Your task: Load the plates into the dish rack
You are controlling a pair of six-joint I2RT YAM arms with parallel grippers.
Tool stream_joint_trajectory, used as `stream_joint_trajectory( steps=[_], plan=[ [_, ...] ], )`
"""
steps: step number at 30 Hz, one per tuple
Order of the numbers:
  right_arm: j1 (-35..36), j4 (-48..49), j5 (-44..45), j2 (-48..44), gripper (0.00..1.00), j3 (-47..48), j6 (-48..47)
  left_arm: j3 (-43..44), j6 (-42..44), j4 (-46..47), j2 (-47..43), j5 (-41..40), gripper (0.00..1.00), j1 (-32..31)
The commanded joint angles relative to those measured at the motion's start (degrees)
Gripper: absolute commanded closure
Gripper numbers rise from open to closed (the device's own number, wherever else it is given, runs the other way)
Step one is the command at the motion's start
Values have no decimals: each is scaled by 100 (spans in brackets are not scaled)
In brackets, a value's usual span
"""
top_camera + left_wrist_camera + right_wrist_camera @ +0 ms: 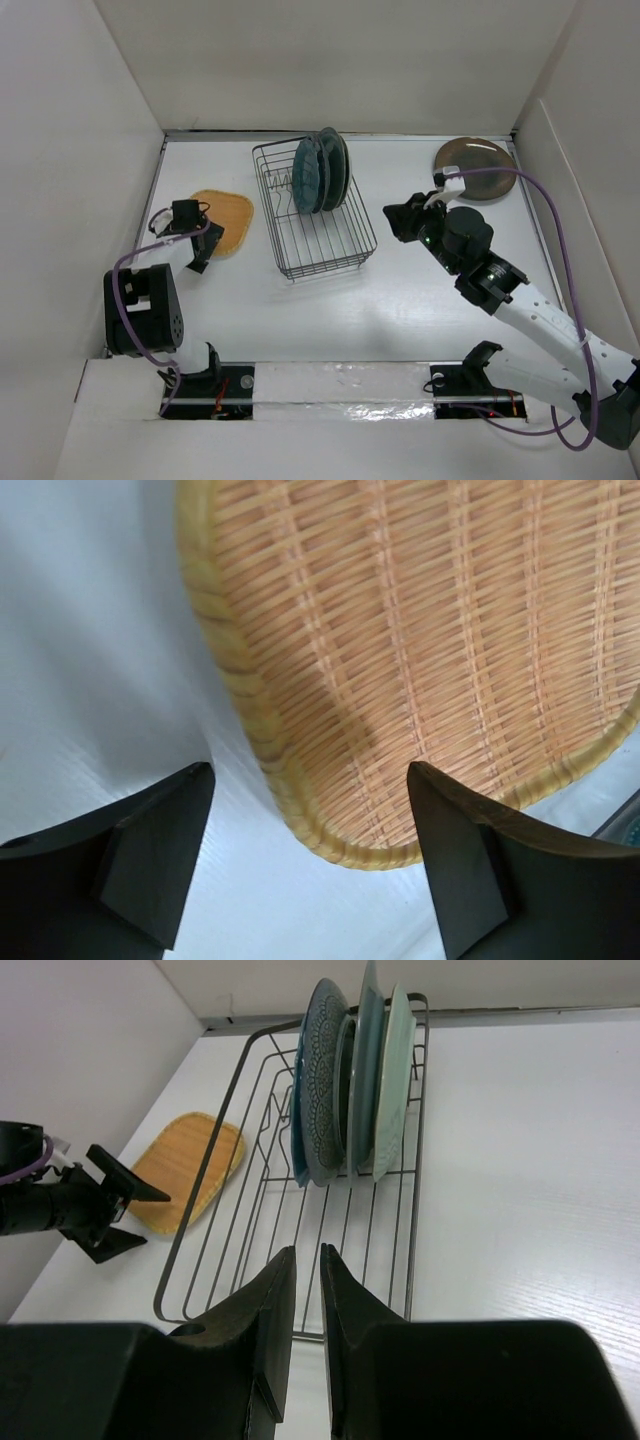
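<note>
The left arm reached forward low, left gripper [308,772] spread wide astride the orange woven plate's [420,630] near corner. The right arm faced the dish rack [340,250], right gripper [308,1252] nearly closed, empty.

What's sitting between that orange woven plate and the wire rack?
Nothing: only bare white table separates the orange plate from the rack, as the top view shows.
</note>
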Motion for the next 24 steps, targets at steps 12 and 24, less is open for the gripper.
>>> stream_joint_trajectory(
  steps=[12,24],
  plan=[
    [-29,214,-117,-105,78,22,26,-1326,-530,1668,127,549,47,444],
    [-29,205,-117,-175,78,14,26,-1959,-557,2951,85,681,100,549]
  ],
)
